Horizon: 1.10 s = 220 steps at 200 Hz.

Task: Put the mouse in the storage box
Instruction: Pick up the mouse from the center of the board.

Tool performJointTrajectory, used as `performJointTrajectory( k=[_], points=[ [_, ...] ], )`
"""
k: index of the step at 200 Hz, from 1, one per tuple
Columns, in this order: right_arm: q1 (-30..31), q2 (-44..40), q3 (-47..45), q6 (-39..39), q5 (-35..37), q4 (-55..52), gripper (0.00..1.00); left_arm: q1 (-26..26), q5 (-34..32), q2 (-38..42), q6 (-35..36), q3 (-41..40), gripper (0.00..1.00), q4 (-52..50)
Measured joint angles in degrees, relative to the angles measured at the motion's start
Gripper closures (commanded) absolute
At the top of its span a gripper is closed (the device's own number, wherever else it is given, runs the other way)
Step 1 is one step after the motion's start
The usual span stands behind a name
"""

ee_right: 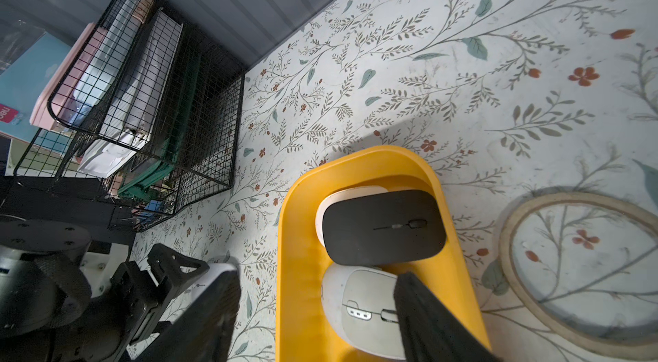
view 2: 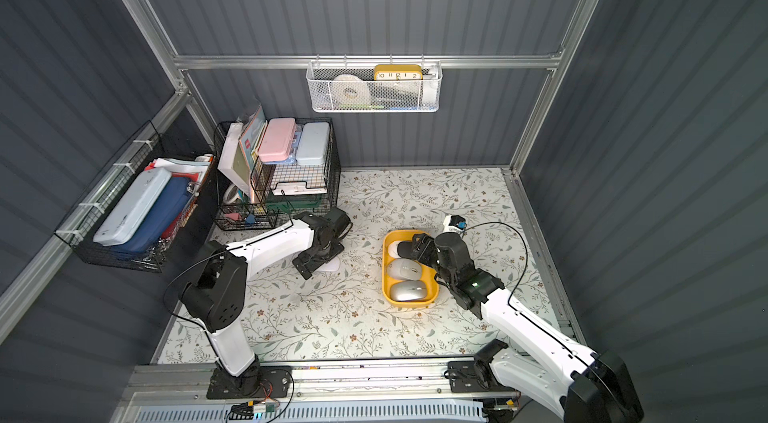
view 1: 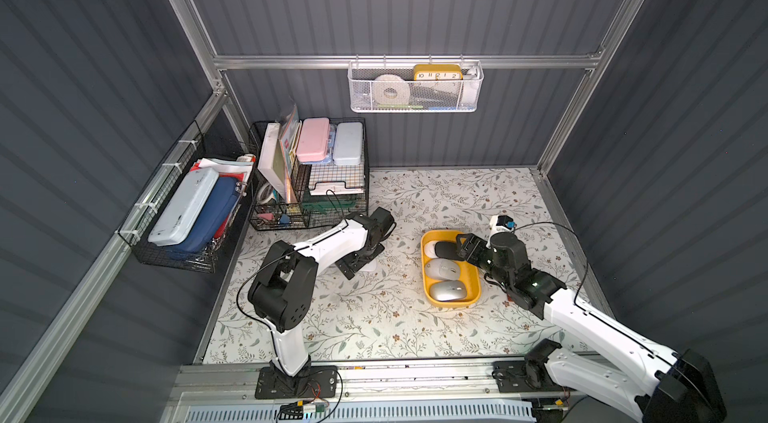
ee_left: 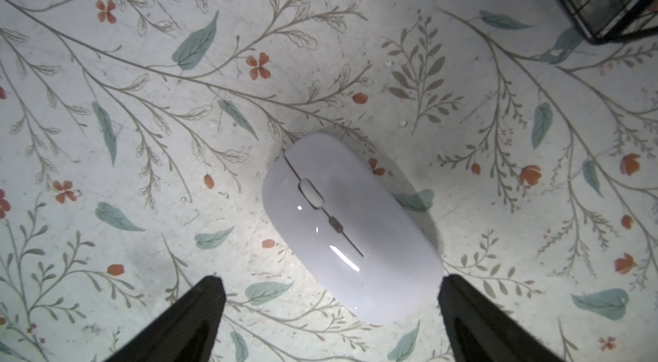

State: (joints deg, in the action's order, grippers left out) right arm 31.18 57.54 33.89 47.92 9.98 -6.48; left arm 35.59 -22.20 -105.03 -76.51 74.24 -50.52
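the white mouse (ee_left: 352, 228) lies flat on the floral table (view 1: 436, 200), well apart from the storage box (view 1: 424, 271) and not far from the black wire rack (view 1: 307, 175). the left gripper (ee_left: 330, 278) hangs right over it with its jaws spread wide. one dark finger stands on each side of the mouse's rounded end, and neither is pressed in on it. in both top views only a sliver of the mouse (view 1: 368, 266) peeks out from under that gripper (view 1: 360, 261).

over by the right arm sits the yellow box, and it already has company inside. a black mouse (ee_right: 382, 226) rests on top of a pale mouse (ee_right: 341, 196) at the far end. a grey-white mouse (ee_right: 359, 307) is in the middle, and a silver mouse (view 1: 448, 291) is at the near end.

the right gripper (ee_right: 317, 271) hovers at the far end of the box (ee_right: 295, 235) with its jaws apart and nothing in them. in the right wrist view one finger shows outside the box wall and the other over the grey-white mouse.
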Motion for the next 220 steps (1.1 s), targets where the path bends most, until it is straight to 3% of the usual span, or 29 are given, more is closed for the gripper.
performJointTrajectory(
  k=[95,220],
  points=[
    [0.0,1.3,-0.2,-0.1,-2.8,0.2,0.27,-1.3,-0.2,-2.9,-5.4,0.3,0.01,0.1],
    [0.0,1.6,-1.9,1.3,-3.3,0.2,0.27,-1.3,-0.8,-6.8,-6.0,0.1,0.01,1.4]
  ],
)
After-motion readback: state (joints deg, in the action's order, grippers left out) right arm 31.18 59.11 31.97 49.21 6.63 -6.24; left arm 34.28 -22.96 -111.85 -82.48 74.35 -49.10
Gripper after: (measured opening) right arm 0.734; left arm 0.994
